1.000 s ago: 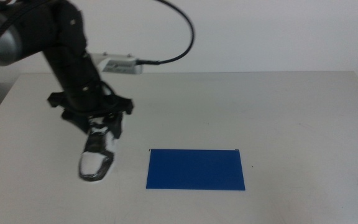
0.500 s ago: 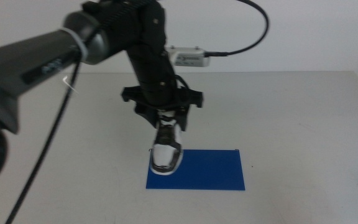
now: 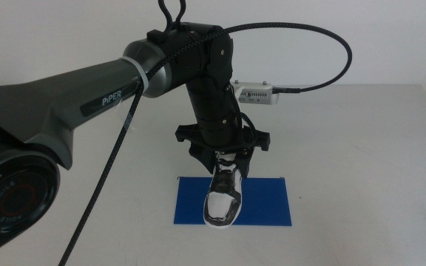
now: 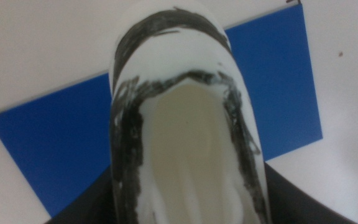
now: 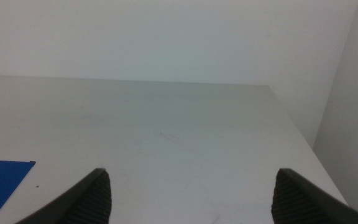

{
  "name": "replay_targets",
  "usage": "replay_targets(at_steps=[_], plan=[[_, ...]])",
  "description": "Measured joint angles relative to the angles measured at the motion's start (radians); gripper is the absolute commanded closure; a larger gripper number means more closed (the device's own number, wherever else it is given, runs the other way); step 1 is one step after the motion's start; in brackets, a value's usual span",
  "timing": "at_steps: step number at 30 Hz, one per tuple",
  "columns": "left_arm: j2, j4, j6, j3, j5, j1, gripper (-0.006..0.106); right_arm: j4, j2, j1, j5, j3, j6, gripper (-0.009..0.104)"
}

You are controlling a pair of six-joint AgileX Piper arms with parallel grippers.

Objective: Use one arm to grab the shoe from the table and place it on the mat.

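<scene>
The shoe (image 3: 223, 193), clamped in the left hand (image 3: 225, 159), has moved over the mat (image 3: 265, 201).

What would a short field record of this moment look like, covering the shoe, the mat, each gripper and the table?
shoe: small white sneaker with black marbled patches, held toe-down over the mat; contact with it cannot be told
mat: thin flat deep blue rectangular sheet, flat on the table
left gripper: shut on the sneaker's heel end, above the mat
right gripper: jaws open, holding nothing, away from the work
table: wide light grey-white tabletop
</scene>
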Motion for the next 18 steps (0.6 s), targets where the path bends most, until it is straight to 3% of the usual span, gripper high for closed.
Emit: replay_targets(at_steps=[5,18], plan=[[0.0,0.001,0.163,-0.001,0.0,0.0,0.086,0.0,0.0,0.0,0.0,0.0,0.0,0.029],[0.0,-0.001,0.883,-0.001,0.0,0.0,0.086,0.0,0.0,0.0,0.0,0.0,0.0,0.029]])
